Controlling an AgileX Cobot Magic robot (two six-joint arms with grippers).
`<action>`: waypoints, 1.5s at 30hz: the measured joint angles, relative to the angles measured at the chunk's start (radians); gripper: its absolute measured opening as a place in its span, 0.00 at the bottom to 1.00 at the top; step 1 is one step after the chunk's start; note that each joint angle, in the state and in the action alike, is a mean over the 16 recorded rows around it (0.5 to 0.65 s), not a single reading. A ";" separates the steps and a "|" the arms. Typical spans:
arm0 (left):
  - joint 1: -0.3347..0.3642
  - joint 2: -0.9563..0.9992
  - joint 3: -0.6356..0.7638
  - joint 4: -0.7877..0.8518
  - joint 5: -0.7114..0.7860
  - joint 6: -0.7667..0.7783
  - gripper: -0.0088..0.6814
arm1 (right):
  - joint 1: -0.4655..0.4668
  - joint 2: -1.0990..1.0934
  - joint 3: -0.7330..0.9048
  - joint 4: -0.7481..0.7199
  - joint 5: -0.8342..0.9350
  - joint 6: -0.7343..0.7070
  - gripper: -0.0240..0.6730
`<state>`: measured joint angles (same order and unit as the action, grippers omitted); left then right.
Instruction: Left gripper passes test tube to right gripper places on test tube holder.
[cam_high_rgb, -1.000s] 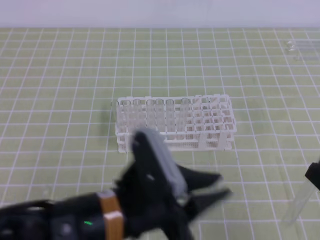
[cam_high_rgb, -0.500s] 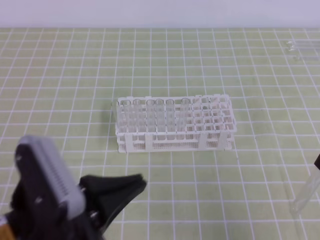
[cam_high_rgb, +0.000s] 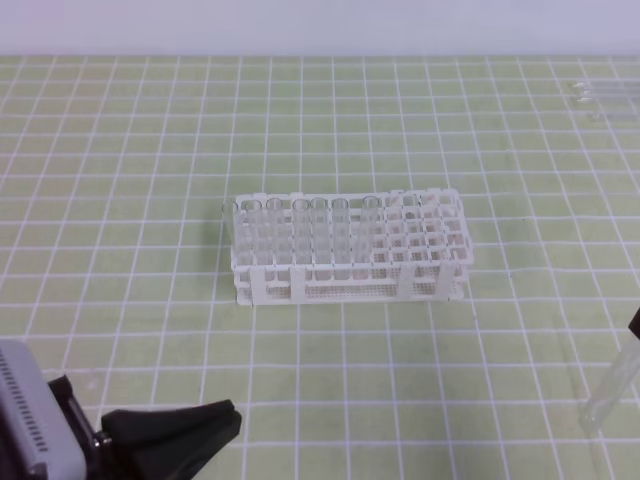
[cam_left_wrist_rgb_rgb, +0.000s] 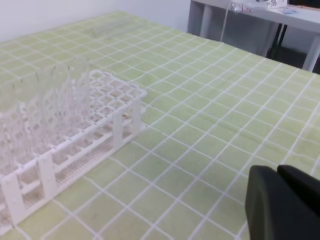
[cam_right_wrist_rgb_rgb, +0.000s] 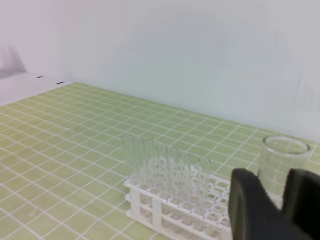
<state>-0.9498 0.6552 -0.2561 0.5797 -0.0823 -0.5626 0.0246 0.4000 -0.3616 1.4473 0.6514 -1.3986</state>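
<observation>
Between black fingers (cam_right_wrist_rgb_rgb: 250, 210), clear round-mouthed test tube (cam_right_wrist_rgb_rgb: 280, 165); white lattice test tube holder (cam_high_rgb: 345, 245).

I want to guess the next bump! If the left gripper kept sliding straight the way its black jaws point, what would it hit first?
Probably nothing nearby. The left gripper points right along bare mat; the test tube holder sits off to the side. Far along, it might reach the test tube, though depth is unclear.

Clear glassy test tube (cam_right_wrist_rgb_rgb: 278, 167), white matt plastic test tube holder (cam_high_rgb: 350, 248), matt black hand (cam_high_rgb: 195, 430).

One high view looks down; two low wrist views share the test tube holder (cam_high_rgb: 347, 245).
</observation>
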 joint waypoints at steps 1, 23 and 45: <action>0.000 -0.003 0.006 0.000 0.001 -0.003 0.01 | 0.000 0.000 0.000 0.000 0.000 0.000 0.05; -0.001 -0.017 0.054 -0.001 0.046 -0.020 0.01 | 0.000 0.000 0.000 0.000 -0.001 0.000 0.05; 0.000 -0.015 0.053 0.000 0.042 -0.009 0.01 | 0.000 0.000 0.002 0.028 -0.024 -0.010 0.05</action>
<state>-0.9498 0.6407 -0.2027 0.5801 -0.0402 -0.5713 0.0246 0.4000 -0.3601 1.4753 0.6269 -1.4083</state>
